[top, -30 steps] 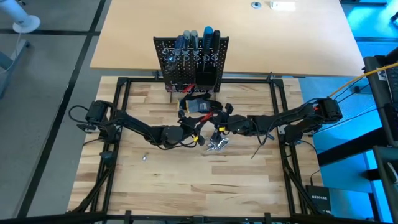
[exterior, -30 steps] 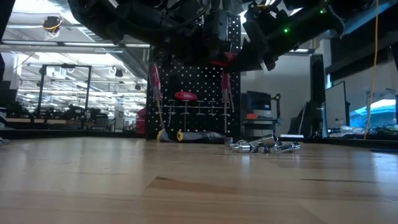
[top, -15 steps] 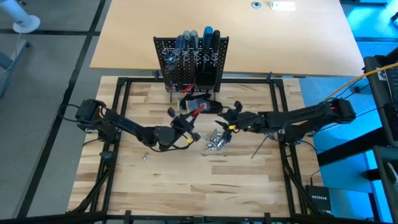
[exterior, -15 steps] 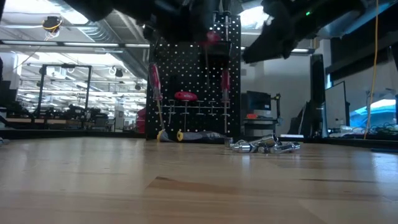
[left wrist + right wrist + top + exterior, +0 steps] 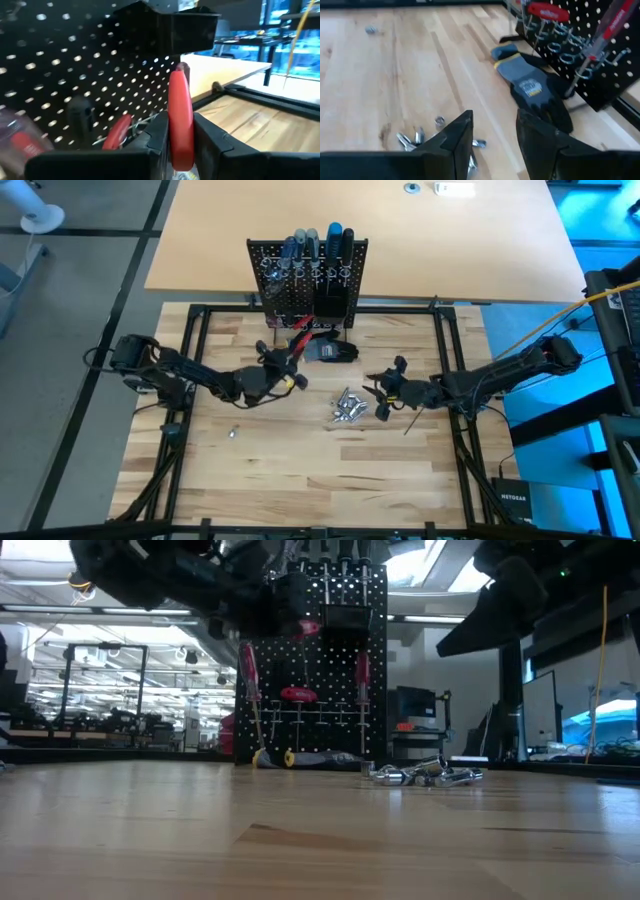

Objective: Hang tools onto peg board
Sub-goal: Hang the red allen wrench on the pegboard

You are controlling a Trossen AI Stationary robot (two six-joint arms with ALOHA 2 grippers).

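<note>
Two views split the detail: the left wrist view shows the left pincer (image 5: 181, 142) pinching a red-handled slim tool (image 5: 180, 117) by the upright black perforated peg board (image 5: 65, 65); the high view shows the right pincer (image 5: 384, 395) spread above the pale wooden tabletop (image 5: 290, 460), near small shiny silver metal pieces (image 5: 347, 407). A lit workshop lies beyond.

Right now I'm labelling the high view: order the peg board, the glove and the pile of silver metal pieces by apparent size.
1. peg board, clearly largest.
2. glove and pile of silver metal pieces: these look about alike, so I won't rank them.
</note>
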